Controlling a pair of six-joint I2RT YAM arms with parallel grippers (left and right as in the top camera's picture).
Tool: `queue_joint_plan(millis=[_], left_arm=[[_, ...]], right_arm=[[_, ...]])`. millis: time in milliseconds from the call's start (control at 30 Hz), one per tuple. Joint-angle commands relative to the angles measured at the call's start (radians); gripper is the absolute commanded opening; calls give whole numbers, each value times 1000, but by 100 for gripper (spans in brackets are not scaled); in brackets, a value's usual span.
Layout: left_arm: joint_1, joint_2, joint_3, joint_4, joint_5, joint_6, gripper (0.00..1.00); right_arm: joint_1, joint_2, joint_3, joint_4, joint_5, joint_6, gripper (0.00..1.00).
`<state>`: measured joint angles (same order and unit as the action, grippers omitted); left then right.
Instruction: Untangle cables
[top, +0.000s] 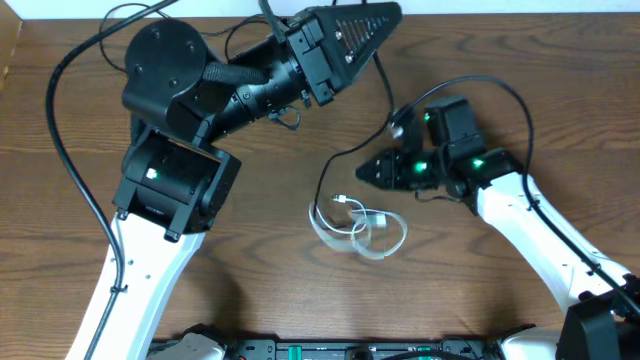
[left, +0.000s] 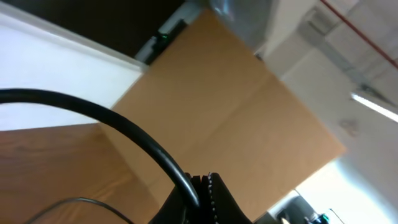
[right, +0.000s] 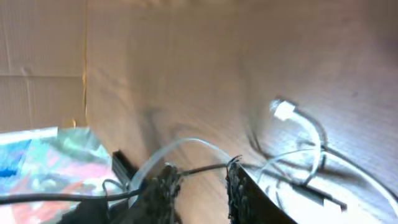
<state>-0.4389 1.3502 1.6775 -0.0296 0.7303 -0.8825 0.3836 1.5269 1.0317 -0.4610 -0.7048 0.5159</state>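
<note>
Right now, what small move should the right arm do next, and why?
Probably move the right gripper further toward the thin black cable before closing: the right wrist view shows it still beyond the tips of the open fingers, and a grip on it could pull it away from the coiled white cable.

Table (top: 280, 290) — dark brown, wood-grained. One white cable (top: 358, 228), one thin black cable (top: 328, 168). The right gripper (top: 364, 173) black, green lights — cardboard (left: 249, 124) plain tan.
</note>
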Motion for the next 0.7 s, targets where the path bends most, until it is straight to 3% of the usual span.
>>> queue_joint_plan(millis=[0,33,167,367,667], left_arm=[[45,-9,17,-71,-103,60,7],[53,-9,17,-88,-109,60,8],[78,-9,17,-105,-116,110,7],[92,-9,17,-101,-290,156,7],[92,-10,17,180,-325,46,7]], right_arm=[[3,-7,2,-84,-61,-55,49],[3,-7,2,-106,-61,-63,60],[4,-7,2,-159,-58,-98,80],[16,-6,2,-203,-51,-158,82],[131,-6,2,-166,101,-66,75]])
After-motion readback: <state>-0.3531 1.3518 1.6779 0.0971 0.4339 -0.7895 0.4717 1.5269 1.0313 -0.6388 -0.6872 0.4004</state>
